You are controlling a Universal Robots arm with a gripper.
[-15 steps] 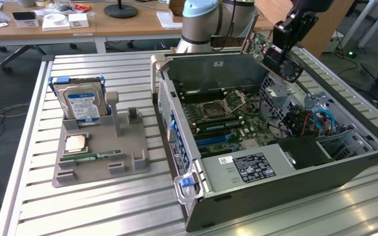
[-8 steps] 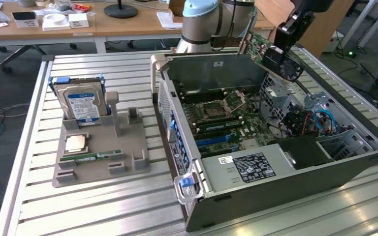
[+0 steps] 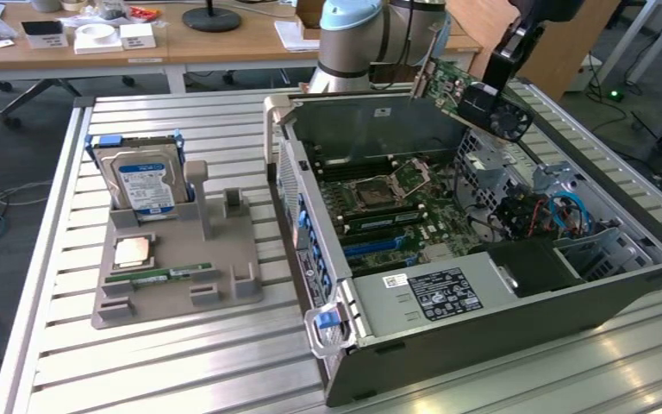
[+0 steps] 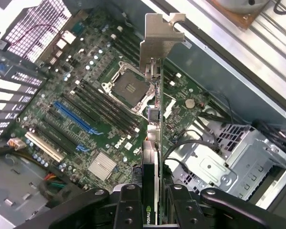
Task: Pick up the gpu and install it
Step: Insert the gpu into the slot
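Gripper (image 4: 150,206) w/ gpu (image 3: 475,97) over PC case (image 3: 481,319), slatted table (image 3: 170,362), desk (image 3: 227,43) behind

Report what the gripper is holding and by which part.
The gripper holds the gpu, clamped across its flat faces at the end opposite its silver bracket, above the open computer case.

The computer case (image 3: 481,332) lies on the slatted table at the exterior view's right. At its left, a holder (image 3: 176,289) carries the hard drive (image 3: 141,177), processor (image 3: 134,250) and memory stick (image 3: 173,274). The gpu (image 3: 469,93), in the pincer (image 4: 155,202), hangs above the motherboard (image 3: 400,211) in the case.
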